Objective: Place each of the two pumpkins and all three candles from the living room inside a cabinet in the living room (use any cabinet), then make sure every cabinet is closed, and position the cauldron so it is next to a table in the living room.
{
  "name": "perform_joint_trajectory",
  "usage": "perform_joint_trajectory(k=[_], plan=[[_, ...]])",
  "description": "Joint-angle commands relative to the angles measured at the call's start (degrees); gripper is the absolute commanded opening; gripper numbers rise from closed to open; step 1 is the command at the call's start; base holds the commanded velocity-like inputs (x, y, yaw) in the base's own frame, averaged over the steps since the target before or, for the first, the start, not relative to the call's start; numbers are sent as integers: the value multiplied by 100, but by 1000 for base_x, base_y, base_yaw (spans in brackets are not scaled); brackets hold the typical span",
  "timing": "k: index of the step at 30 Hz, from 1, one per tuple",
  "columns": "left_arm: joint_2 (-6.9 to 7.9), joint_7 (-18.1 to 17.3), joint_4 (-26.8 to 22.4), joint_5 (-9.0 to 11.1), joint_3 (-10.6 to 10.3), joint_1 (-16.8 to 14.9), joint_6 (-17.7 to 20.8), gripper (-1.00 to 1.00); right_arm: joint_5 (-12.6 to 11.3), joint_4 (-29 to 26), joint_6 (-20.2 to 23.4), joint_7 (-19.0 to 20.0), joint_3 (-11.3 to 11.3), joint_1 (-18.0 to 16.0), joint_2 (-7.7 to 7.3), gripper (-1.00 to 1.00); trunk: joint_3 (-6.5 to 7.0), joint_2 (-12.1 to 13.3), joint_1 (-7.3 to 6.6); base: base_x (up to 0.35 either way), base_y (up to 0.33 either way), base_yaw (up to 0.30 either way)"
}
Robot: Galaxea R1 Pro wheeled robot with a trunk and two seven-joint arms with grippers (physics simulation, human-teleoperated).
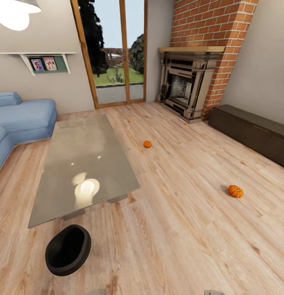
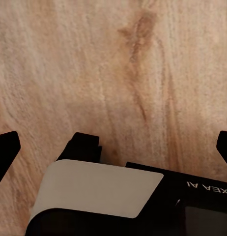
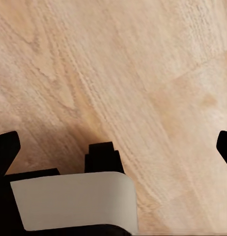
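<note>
Head view: the table (image 1: 86,159) is standing on the plank floor (image 1: 187,229), its glass top reflecting a lamp. The cauldron (image 1: 68,249) is sitting on the floor just beside the table's near end, apart from it. One pumpkin (image 1: 147,144) is lying on the floor near the table's right edge; the other pumpkin (image 1: 235,191) is lying well to the right of the table, toward the cabinet (image 1: 252,132). The cabinet is standing against the wall beyond the table's right side, next to the fireplace (image 1: 187,88), its fronts appearing shut. The sofa (image 1: 19,123) is sitting off the table's left side.

Left wrist view: the left gripper (image 2: 113,147) is facing bare floor, fingers spread wide, holding nothing.

Right wrist view: the right gripper (image 3: 113,145) is facing bare floor, fingers spread wide, holding nothing.
</note>
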Motion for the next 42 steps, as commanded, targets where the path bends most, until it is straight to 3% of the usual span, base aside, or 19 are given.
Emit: perform_joint_trajectory(k=[1, 12, 42], plan=[[1, 0, 0, 1, 0, 0, 0, 100, 1, 0, -4, 1, 1, 19, -1, 100, 0, 0, 0, 0, 0, -13], [-3, 9, -4, 5, 0, 0, 0, 100, 31, 125, -20, -4, 7, 389, -24, 100, -1, 0, 0, 0, 0, -2], [6, 9, 19, -3, 0, 0, 0, 100, 36, 132, -25, -4, 5, 401, -32, 100, -1, 0, 0, 0, 0, 0]])
